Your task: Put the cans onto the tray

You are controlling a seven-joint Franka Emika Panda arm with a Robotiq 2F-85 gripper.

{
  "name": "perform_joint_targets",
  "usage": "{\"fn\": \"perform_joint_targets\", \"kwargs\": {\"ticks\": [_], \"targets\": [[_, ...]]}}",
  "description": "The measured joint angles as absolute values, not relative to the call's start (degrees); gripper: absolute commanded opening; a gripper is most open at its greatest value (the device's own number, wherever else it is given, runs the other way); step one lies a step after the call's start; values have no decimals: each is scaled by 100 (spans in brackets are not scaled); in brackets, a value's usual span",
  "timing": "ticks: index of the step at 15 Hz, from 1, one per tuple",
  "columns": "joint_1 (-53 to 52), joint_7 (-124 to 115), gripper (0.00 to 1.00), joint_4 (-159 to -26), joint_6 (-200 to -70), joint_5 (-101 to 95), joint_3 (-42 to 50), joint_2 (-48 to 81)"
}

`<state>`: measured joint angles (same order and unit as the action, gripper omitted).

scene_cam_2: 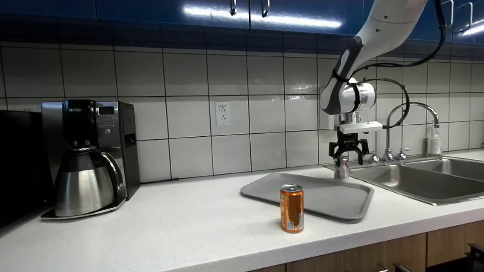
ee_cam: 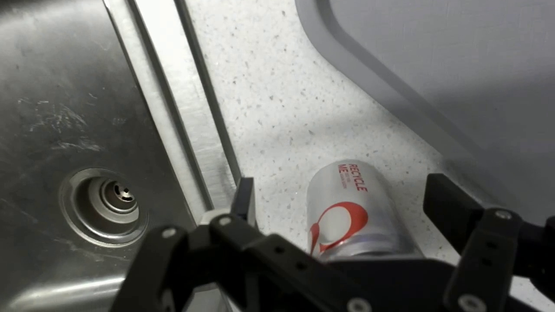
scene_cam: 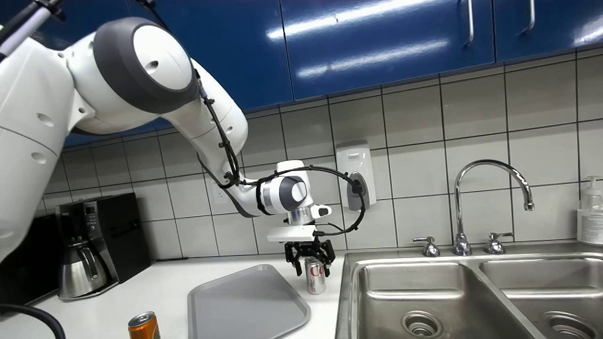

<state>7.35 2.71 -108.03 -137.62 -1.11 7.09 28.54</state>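
Observation:
The silver-grey can (scene_cam: 315, 281) with a reddish mark stands upright on the counter between the tray and the sink. It also shows in the other views (scene_cam_2: 342, 170) (ee_cam: 347, 203). My gripper (scene_cam: 313, 271) points down over it, also seen in an exterior view (scene_cam_2: 348, 161). In the wrist view the gripper (ee_cam: 340, 195) is open, with one finger on each side of the can and gaps on both sides. The can's top is partly hidden by the gripper. The orange can (scene_cam_2: 292, 211) stands upright on the counter beside the light-grey tray (scene_cam_2: 329, 196); it also shows in an exterior view (scene_cam: 144, 327).
The steel sink (scene_cam: 348, 292) lies right beside the silver-grey can, with a faucet (scene_cam: 490, 162) behind it. A coffee maker (scene_cam_2: 126, 151) with a steel pot (scene_cam_2: 85, 185) stands on the counter. A soap dispenser (scene_cam: 356, 174) hangs on the tiled wall behind the arm.

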Motion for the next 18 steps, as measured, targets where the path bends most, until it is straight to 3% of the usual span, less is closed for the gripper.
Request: {"fn": "perform_joint_targets", "kwargs": {"ticks": [18], "targets": [[735,159,100,-9839,-13639,-106,630,3589]]}}
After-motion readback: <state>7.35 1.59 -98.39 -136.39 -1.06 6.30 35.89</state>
